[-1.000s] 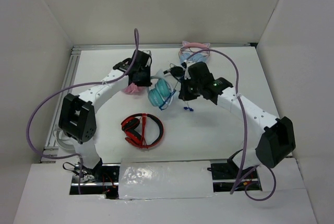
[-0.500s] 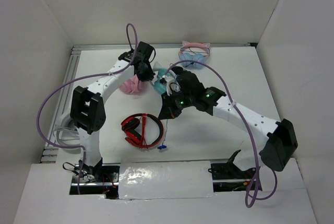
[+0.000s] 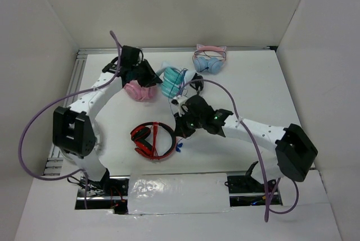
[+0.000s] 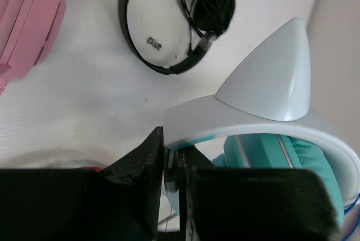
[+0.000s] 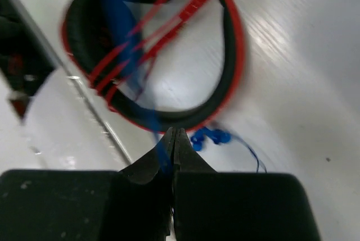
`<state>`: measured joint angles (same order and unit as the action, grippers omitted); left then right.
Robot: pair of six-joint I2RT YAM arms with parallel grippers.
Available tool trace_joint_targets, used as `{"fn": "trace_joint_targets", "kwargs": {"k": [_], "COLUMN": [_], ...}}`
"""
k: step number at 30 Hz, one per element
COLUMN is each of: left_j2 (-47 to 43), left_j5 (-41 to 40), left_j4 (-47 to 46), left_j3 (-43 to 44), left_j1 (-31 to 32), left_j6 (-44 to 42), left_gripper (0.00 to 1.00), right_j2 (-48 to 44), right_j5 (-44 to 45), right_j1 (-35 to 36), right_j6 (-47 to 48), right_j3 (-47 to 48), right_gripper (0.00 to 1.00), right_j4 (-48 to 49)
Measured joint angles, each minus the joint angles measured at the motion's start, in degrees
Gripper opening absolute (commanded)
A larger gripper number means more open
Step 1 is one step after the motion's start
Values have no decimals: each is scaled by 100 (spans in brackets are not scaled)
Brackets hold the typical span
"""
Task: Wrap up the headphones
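gripping teal headphones at 12 o'clock by stiff headband in clamped left fingers | pinching blue cable in shut right fingers | likely light; cable limp

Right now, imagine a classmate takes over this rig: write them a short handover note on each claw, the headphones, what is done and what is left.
Left claw: shut on the white headband of the teal cat-ear headphones, beside the pink headphones.
Right claw: shut on their thin blue cable, above the red-and-black headphones.
Done: both grips are made.
Left to do: wind the cable around the headphones. How many turns are on cannot be told, and the plug end is loose.
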<state>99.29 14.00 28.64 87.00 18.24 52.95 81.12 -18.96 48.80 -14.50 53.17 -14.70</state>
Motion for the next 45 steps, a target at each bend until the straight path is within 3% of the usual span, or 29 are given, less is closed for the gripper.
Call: {"fn": "trace_joint_targets", "kwargs": {"k": [9,17,21,23,28,33,45], "left_j2": [-1182,-1915,-2087,-2122,-2159,-2181,-1685], "left_j5": [1237,2575,3220,3392,3080,2223,-186], "left_j4": [-756,-1469,-1744,-1836,-1681,-1534,-1322], "left_j3": [-966,-1545,-1620,-1624,-1641,-1926,-2070], "left_j1": [-487,-634,-632,-599,-170,236,962], "left_j6": [-28,-70,-367,-627,-1792,-2743,-3976], "left_gripper": [0,0,0,0,0,0,0], "right_j2": [-1464,-2055,-2041,-1943,-1438,-1318,-1307], "right_j5": [918,1060,981,925,1099,968,-614], "right_j1": [-35,-323,-739,-929,-1401,-1897,-2304], "right_j6": [55,-105,-227,-254,-385,-498,-63], "right_j3": [-2623,-3248,-3281,-3152,-1906,-870,616], "right_gripper": [0,0,0,0,0,0,1], "right_j4": [2306,3720,3915,3786,2404,1285,-647]}}
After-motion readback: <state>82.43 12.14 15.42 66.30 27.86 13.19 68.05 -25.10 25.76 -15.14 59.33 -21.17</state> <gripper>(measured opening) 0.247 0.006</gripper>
